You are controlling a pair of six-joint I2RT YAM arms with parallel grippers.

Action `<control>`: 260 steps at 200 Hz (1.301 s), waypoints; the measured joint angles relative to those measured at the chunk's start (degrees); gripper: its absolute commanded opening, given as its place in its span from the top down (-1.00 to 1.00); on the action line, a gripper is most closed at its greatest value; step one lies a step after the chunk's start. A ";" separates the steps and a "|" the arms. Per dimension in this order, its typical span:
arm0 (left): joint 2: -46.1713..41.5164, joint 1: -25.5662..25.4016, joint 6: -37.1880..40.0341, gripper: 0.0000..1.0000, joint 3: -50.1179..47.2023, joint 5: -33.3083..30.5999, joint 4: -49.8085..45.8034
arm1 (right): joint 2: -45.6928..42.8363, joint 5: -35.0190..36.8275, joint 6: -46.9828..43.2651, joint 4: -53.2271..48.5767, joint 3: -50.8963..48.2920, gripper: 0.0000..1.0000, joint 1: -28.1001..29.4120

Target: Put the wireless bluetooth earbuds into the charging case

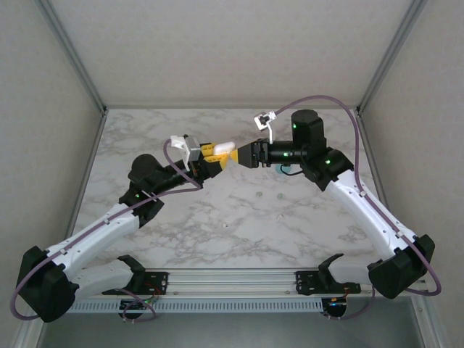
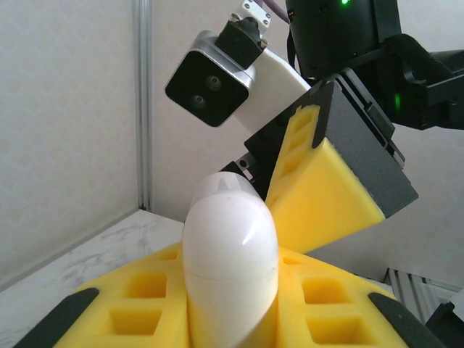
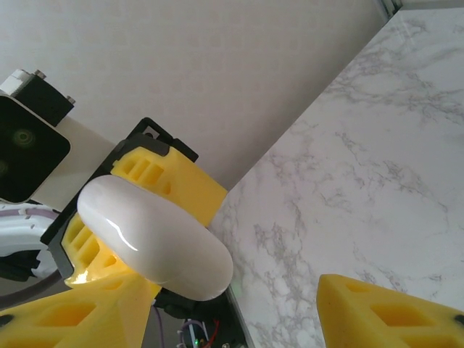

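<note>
1. The charging case, a smooth white egg-shaped shell, is held in the air above the marble table, between the 2 arms. Its shell looks shut, so the task appears to be at an early stage: opening it and seating the earbuds both seem left to do. Whether any bud is already inside cannot be told.
2. The left gripper pinches the case's lower part between its yellow foam pads. The rounded upper end sticks out towards the other arm.
3. The right gripper has its jaws spread wide. In the right wrist view the case lies ahead of the gap, nearer 1 pad. Contact cannot be confirmed.
</note>
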 measured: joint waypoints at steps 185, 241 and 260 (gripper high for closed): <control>-0.46 -0.24 1.40 1.00 0.00 1.73 -3.67 | 3.26 8.50 0.96 -0.55 5.51 -0.45 0.04; -2.34 -0.26 3.52 1.00 -1.22 -0.35 -4.57 | -9.31 31.17 -1.22 -6.21 0.68 -0.98 -0.81; -3.21 -0.31 4.15 1.00 -2.21 -1.55 -5.01 | -14.86 38.34 0.66 -10.84 -3.15 -0.98 -4.94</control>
